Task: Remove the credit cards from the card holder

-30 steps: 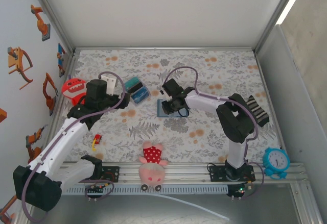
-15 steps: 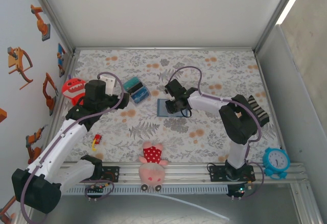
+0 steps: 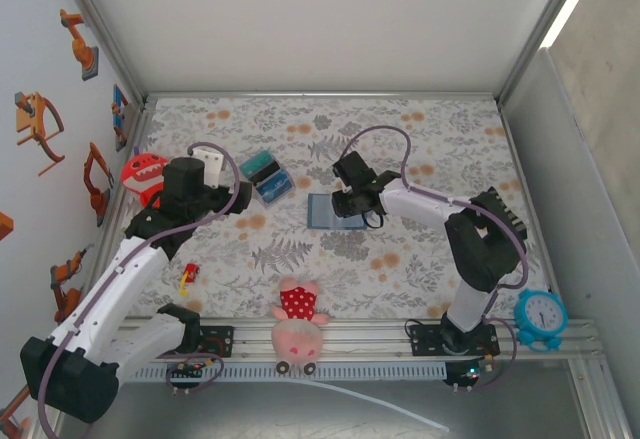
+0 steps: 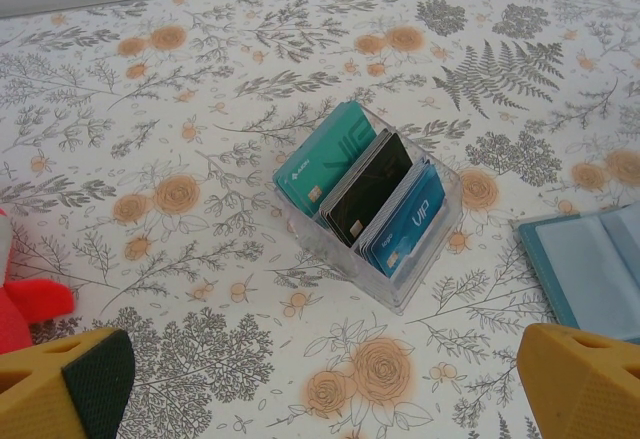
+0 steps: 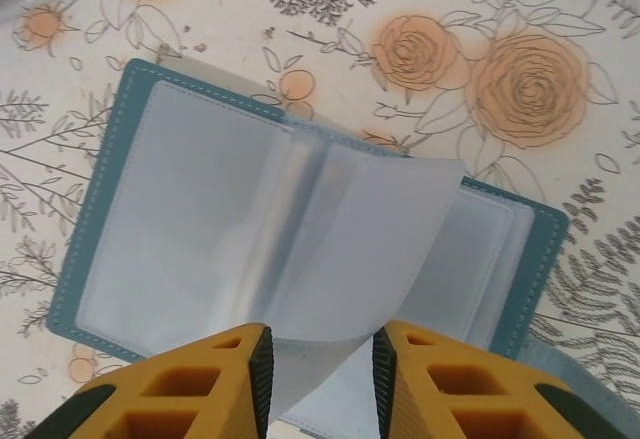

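Note:
The card holder (image 3: 321, 211) lies open on the flowered tablecloth, a slate-blue wallet (image 5: 100, 189) with clear plastic sleeves inside. One sleeve leaf (image 5: 370, 239) curls up and stands between the pads of my right gripper (image 5: 320, 371), whose jaws are apart. That right gripper (image 3: 353, 202) hovers over the holder's right half. Several credit cards (image 4: 365, 194), teal, black and blue, stand on edge in a clear box (image 3: 268, 177). My left gripper (image 4: 320, 399) is wide open just short of that box, with nothing between its fingers (image 4: 70, 384). The holder's corner (image 4: 590, 264) shows at the right of the left wrist view.
A pink plush toy (image 3: 298, 324) lies at the near edge between the arm bases. A red toy (image 3: 145, 174) sits at the left wall, a small red and yellow piece (image 3: 187, 277) near the left arm, and a blue alarm clock (image 3: 541, 317) at the near right.
My right gripper has shifted a little to the right over the card holder and its jaws have widened. The left arm has barely moved.

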